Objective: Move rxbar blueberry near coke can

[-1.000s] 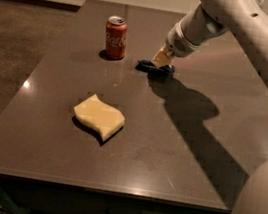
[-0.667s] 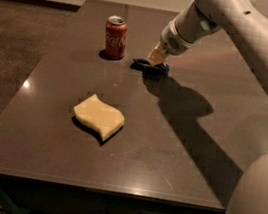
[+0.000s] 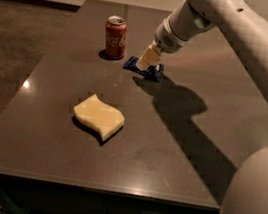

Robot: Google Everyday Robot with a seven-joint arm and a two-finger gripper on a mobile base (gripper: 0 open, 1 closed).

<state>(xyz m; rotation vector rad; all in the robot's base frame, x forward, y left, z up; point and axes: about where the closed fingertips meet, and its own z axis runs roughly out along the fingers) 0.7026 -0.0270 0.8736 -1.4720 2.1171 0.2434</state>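
Shifted left, rxbar blueberry (image 3: 155,72) — pinched in the claw (image 3: 143,65) — nears coke can (image 3: 115,37).

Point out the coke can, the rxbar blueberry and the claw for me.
coke can (image 3: 115,39): camera view, red side with the lettering.
rxbar blueberry (image 3: 130,64): camera view, blue left end beside the claw.
claw (image 3: 145,65): camera view, its tip, down at the bar, near the can.

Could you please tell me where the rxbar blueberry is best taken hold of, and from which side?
Probably from straight above, across its narrow width near the middle. The rxbar blueberry lies flat on the table, just right of the coke can, so it offers no tall side to grab, only its two long edges. The gripper is down over the bar's middle, reaching in from the upper right.
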